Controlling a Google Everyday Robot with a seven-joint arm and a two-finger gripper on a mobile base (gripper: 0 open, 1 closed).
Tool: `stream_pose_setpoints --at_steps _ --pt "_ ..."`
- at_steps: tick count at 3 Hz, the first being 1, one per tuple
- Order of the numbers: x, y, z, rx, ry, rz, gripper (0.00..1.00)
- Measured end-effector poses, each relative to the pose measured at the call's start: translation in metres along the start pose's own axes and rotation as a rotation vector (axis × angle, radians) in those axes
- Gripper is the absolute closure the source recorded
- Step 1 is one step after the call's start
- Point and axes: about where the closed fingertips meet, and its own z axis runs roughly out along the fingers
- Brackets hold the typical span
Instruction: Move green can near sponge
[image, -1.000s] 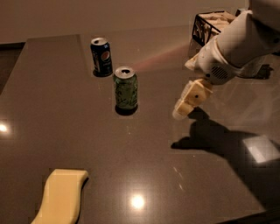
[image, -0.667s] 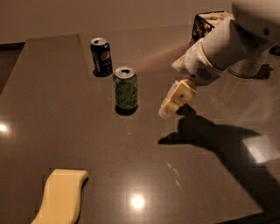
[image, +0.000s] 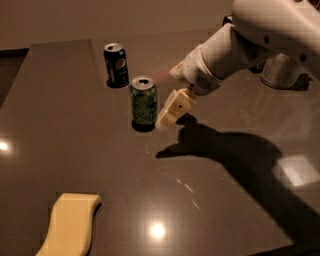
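The green can (image: 143, 103) stands upright on the dark table (image: 75, 150), a little left of centre. My gripper (image: 169, 113) comes in from the right on the white arm (image: 250, 45) and sits right beside the can's right side, at mid height. The pale yellow sponge (image: 70, 225) lies flat at the front left of the table, well apart from the can.
A dark blue can (image: 116, 64) stands upright just behind and left of the green can. A silver mesh container (image: 281, 71) stands at the back right, partly hidden by the arm. The arm casts a dark shadow (image: 225, 150) to the right of the green can.
My gripper has moved left across the table, from well to the right of the green can to right beside it. The cans and sponge have not moved.
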Motion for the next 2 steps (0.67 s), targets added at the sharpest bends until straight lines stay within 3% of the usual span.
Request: stream_pose_setpoints --at_steps 2 --pt "-0.030 -0.008 0.030 -0.064 -0.068 -0.011 0.00"
